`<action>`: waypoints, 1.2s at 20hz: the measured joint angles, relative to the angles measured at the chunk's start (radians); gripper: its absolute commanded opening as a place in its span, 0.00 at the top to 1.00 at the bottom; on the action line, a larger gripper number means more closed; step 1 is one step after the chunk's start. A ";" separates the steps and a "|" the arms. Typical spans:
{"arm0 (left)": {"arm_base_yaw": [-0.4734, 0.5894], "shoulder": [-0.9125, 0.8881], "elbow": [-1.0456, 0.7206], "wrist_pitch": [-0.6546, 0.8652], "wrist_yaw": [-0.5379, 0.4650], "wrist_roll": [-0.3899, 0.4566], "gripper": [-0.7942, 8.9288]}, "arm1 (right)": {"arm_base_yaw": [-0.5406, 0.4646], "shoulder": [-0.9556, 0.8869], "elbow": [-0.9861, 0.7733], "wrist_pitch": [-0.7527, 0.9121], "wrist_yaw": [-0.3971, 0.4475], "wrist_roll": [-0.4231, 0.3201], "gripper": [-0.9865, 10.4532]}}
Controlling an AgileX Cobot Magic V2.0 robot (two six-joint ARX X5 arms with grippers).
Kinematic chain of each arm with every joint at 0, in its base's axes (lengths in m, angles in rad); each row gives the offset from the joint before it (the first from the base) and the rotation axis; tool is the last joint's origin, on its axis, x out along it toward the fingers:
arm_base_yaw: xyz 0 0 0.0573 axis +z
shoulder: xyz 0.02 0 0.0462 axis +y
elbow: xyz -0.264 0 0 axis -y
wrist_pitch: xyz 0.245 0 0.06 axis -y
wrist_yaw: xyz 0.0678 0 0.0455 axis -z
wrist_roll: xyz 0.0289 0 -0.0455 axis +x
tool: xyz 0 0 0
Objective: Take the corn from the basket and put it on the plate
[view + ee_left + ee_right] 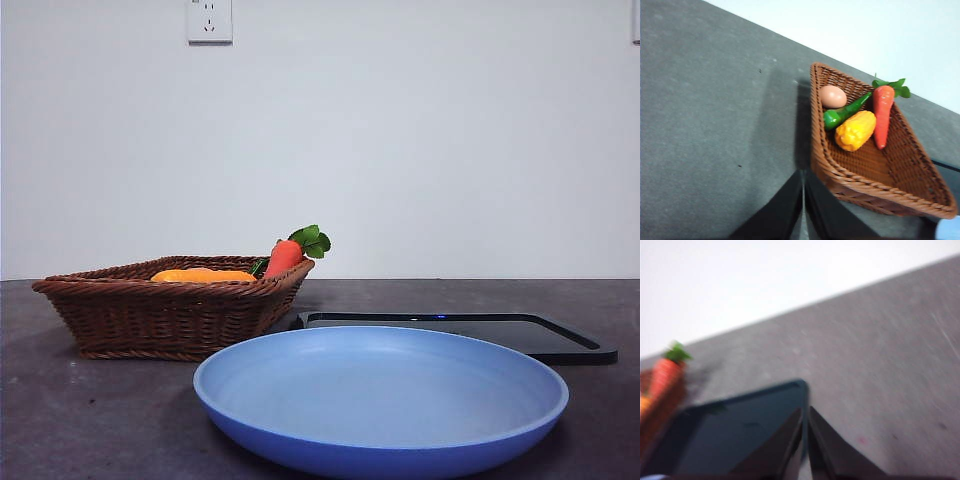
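The orange-yellow corn (856, 130) lies in the brown wicker basket (865, 165), between a green pepper and the carrot. In the front view only the corn's top (203, 275) shows over the basket (170, 315) rim at the left. The light-blue plate (380, 400) sits in front, near the camera. My left gripper (803, 172) is shut, above the table well short of the basket. My right gripper (806, 410) is shut, short of the black tray, and that view is blurred. Neither arm shows in the front view.
A red-orange carrot (883, 114) with green leaves, a green pepper (842, 113) and a pinkish egg-like item (833, 96) share the basket. A flat black tray (450, 333) lies behind the plate. A wall stands behind the table.
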 measured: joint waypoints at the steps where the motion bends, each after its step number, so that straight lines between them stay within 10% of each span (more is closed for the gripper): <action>1: 0.000 0.005 0.019 -0.016 0.002 -0.008 0.91 | 0.000 0.001 0.022 -0.008 -0.005 0.006 0.91; 14: 0.000 0.253 0.388 -0.209 0.157 0.028 0.91 | 0.000 0.288 0.333 -0.186 -0.215 -0.031 0.91; 24: -0.005 0.480 0.616 -0.452 0.293 0.232 0.91 | 0.103 0.559 0.609 -0.469 -0.397 -0.262 0.91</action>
